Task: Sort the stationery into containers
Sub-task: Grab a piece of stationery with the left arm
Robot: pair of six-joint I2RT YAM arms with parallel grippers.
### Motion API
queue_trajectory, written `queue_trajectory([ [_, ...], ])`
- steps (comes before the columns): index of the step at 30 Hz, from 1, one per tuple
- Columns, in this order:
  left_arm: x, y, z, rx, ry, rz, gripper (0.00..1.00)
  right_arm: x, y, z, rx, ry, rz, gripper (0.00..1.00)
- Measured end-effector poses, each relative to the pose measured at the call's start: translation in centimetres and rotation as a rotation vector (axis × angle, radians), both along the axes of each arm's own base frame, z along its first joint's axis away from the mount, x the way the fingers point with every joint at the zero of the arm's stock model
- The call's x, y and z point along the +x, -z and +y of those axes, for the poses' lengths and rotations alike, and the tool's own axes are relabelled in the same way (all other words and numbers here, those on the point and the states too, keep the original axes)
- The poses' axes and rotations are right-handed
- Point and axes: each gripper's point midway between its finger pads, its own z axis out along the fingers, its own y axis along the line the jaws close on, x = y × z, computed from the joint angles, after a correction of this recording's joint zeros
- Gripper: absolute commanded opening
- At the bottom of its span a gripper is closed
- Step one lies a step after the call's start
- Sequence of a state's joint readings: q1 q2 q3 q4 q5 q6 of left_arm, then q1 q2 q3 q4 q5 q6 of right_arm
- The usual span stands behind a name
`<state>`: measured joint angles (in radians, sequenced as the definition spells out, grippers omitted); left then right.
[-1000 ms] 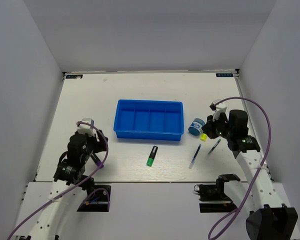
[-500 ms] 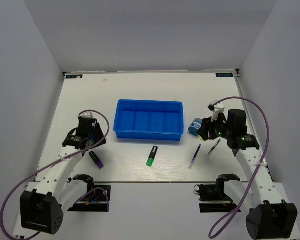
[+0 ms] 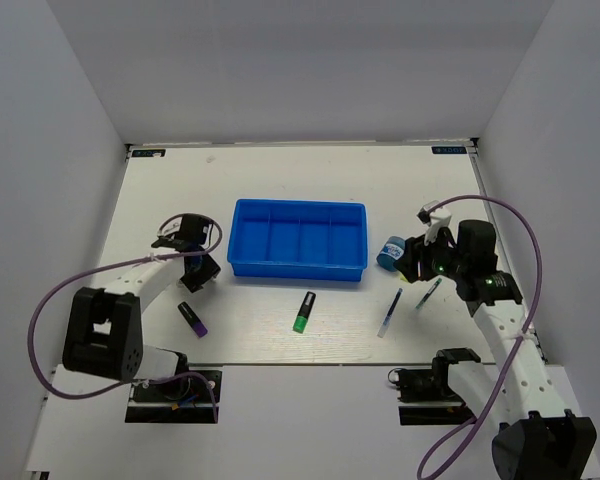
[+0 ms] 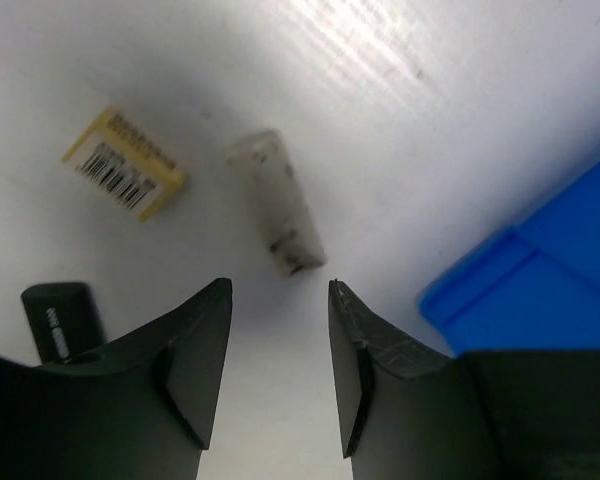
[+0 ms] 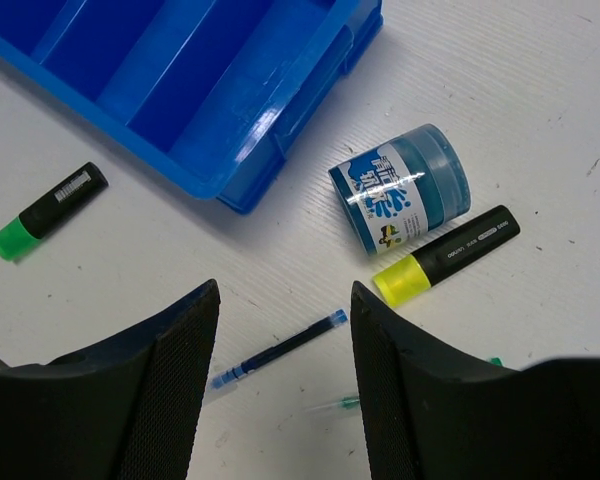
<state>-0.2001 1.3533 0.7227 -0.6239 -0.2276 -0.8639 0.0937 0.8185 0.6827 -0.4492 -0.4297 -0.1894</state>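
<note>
The blue tray [image 3: 298, 240] sits mid-table with bare compartments. My left gripper [image 3: 198, 268] is open and empty beside its left end. In the left wrist view, the left gripper [image 4: 278, 290] has a tiny grey block [image 4: 278, 215] just beyond the fingertips and the tray corner [image 4: 540, 290] to the right. My right gripper [image 3: 412, 264] is open and empty above the items right of the tray. The right wrist view, past the right gripper [image 5: 283, 288], shows the blue tub [image 5: 400, 200], yellow marker [image 5: 445, 256], blue pen [image 5: 280, 350], teal pen [image 5: 350, 403] and green-black marker [image 5: 48, 211].
A purple marker [image 3: 192, 318] lies near the front left. The green-black marker [image 3: 304, 311], blue pen [image 3: 390, 312] and teal pen [image 3: 428, 292] lie in front of the tray. A small yellow barcode-labelled block [image 4: 125, 177] lies left of the grey block. White walls enclose the table.
My left arm has turned and come down near the tray's left end. My right gripper has shifted slightly over the tub and yellow marker.
</note>
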Motion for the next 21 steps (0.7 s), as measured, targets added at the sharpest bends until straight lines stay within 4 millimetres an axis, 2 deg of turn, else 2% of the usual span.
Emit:
queue_trajectory([
  [4,2.1,0.1,0.0,0.01,-0.041,-0.016,0.59,-0.2,-0.4,0.0,0.0,-0.001,-0.016,0.6],
  [11,2.7,1.4,1.2,0.025,-0.116,0.016,0.59,-0.3,-0.6,0.0,0.001,-0.001,-0.025,0.61],
  [14,3.2,1.5,1.7,0.018,-0.15,0.003,0.47,-0.4,-0.5,-0.1,0.0,-0.001,-0.018,0.61],
  [15,3.3,1.5,1.9,0.02,-0.157,0.005,0.33,-0.4,-0.5,-0.1,0.0,-0.001,-0.017,0.61],
  [17,3.6,1.5,2.0,0.015,-0.17,0.008,0.2,-0.5,-0.4,-0.1,-0.001,-0.001,-0.014,0.61],
  [19,3.6,1.5,2.0,0.015,-0.164,0.016,0.13,-0.5,-0.4,-0.1,-0.001,0.0,-0.013,0.61],
  [21,3.6,1.4,2.0,0.014,-0.161,0.018,0.11,-0.5,-0.4,-0.1,-0.001,0.0,-0.013,0.61],
])
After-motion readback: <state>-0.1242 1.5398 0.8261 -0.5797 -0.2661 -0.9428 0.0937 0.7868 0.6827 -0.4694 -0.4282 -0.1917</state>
